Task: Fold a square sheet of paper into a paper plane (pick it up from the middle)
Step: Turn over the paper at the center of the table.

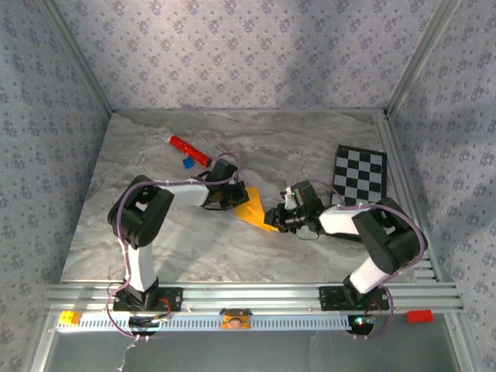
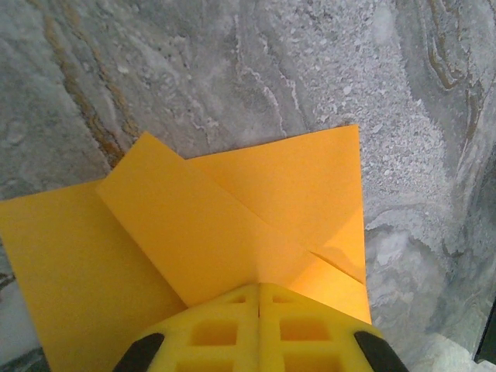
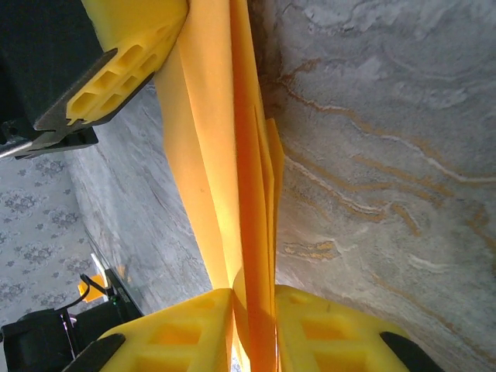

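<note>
The square sheet of paper (image 1: 254,209) is an orange-yellow, partly folded piece held off the marble table between my two grippers. My left gripper (image 1: 235,198) sits at its left end. In the left wrist view its yellow jaws (image 2: 258,288) are pressed together where a diagonal flap of the paper (image 2: 232,209) meets them. My right gripper (image 1: 273,220) is at the paper's right end. In the right wrist view that gripper (image 3: 254,298) is closing on several upright layers of the paper (image 3: 232,155), and the left gripper's fingers (image 3: 116,66) touch the far end.
A red cylinder (image 1: 190,150) and a small blue block (image 1: 187,163) lie at the back left. A black-and-white checkered board (image 1: 360,174) lies at the right, behind the right arm. A yellow brick (image 1: 70,317) and a red brick (image 1: 419,315) sit on the front rail.
</note>
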Action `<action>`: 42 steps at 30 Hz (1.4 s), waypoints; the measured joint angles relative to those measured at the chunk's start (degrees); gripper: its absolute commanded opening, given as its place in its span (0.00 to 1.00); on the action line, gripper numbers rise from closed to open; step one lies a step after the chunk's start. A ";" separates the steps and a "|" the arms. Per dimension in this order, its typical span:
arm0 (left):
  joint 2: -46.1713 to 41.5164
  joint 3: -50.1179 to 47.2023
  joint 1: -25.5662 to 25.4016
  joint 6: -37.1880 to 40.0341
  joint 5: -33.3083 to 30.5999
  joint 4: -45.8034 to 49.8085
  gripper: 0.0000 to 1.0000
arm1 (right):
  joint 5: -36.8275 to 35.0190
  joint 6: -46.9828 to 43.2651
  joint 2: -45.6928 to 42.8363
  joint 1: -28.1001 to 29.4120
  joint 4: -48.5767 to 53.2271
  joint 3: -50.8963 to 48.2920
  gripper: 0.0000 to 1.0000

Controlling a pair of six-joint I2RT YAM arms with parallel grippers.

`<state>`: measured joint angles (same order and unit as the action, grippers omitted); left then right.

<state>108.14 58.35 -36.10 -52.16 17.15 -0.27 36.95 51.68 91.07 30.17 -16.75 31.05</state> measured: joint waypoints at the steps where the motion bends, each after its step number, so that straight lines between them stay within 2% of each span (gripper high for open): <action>1: 0.00 0.00 0.09 -0.04 0.02 0.00 0.04 | 0.02 0.00 0.02 -0.09 -0.07 -0.07 0.18; 11: 0.00 -0.02 0.09 -0.46 0.39 -0.28 0.13 | 1.33 -0.31 0.02 -0.44 -0.87 -0.15 0.07; 18: -1.95 -0.59 0.09 -0.44 0.39 -0.46 0.33 | 1.44 -1.92 -0.15 -0.70 -0.26 -0.15 0.04; 22: -5.57 -1.40 0.09 -0.22 -0.55 0.42 0.38 | 1.20 -3.98 -1.88 -0.92 2.34 -0.15 0.03; 31: -16.96 -5.68 0.09 0.17 -4.04 1.09 0.42 | -1.09 -11.74 -7.87 -0.96 12.26 3.04 0.02; 42: -31.34 -14.88 0.09 -0.98 -11.96 1.53 0.46 | -12.61 -24.04 -16.06 -0.33 30.67 12.13 0.01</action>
<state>76.79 43.46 -36.01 -53.15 5.19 1.26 24.34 27.64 75.00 29.85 13.91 43.18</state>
